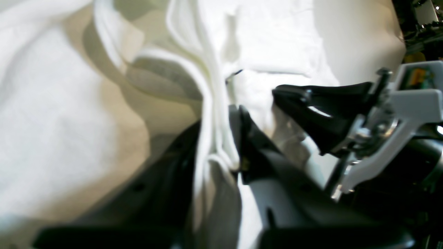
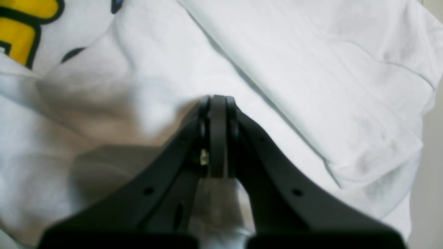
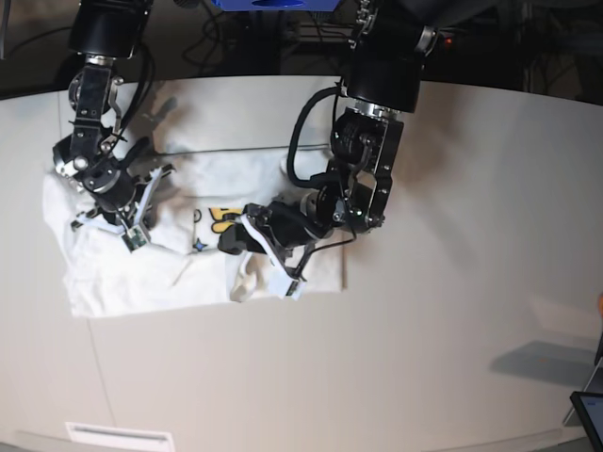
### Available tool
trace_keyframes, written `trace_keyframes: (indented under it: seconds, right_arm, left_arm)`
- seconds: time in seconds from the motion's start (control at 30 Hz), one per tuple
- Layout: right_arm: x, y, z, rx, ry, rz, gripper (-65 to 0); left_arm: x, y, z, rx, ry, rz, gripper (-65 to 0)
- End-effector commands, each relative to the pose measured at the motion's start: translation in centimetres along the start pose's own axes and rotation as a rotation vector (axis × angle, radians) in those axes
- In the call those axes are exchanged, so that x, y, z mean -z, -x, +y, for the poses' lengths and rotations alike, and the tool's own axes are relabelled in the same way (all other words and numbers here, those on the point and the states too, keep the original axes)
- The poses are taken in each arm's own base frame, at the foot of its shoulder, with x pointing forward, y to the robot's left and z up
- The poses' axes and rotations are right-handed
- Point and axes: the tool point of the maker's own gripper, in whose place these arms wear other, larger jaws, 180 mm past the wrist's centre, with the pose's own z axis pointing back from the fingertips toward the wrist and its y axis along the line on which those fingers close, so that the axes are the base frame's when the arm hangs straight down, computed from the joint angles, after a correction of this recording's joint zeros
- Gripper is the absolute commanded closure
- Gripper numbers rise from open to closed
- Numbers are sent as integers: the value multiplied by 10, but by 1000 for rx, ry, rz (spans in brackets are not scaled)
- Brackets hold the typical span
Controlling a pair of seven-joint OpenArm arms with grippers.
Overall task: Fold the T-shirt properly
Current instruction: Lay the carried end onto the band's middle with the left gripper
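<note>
Mostly bare, pale surface (image 3: 452, 311). Spread across its far left part, the T-shirt (image 3: 122, 278), half folded, print showing near the middle. Right gripper (image 2: 218, 100) low over the plain cloth, jaws closed, empty. Left gripper (image 1: 221, 138) with a bunched white fold between its jaws, probably to carry it over; right arm close beside, crowding.

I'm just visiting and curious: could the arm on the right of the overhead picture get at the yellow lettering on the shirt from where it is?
Probably yes. The left gripper sits right beside the yellow print on the T-shirt, with nothing between them, though cloth lies between its fingers.
</note>
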Motion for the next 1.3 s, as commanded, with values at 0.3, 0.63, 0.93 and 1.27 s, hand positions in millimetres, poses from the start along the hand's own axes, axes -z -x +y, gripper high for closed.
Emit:
trace_keyframes:
  seconds: [0.3, 0.63, 0.93, 1.27]
  right_arm:
    - [-1, 15, -2, -26, 3, 70, -16]
    - [0, 13, 2, -27, -5, 68, -16]
    - [0, 13, 3, -27, -7, 69, -16]
    - [1, 14, 2, -24, -6, 71, -16]
  left_arm:
    - [4, -28, -25, 24, 60, -70, -299]
    - [7, -26, -47, 90, 148, -71, -296]
    - [9, -22, -98, -11, 358, -71, -289]
    - [-7, -34, -144, 104, 456, -104, -264]
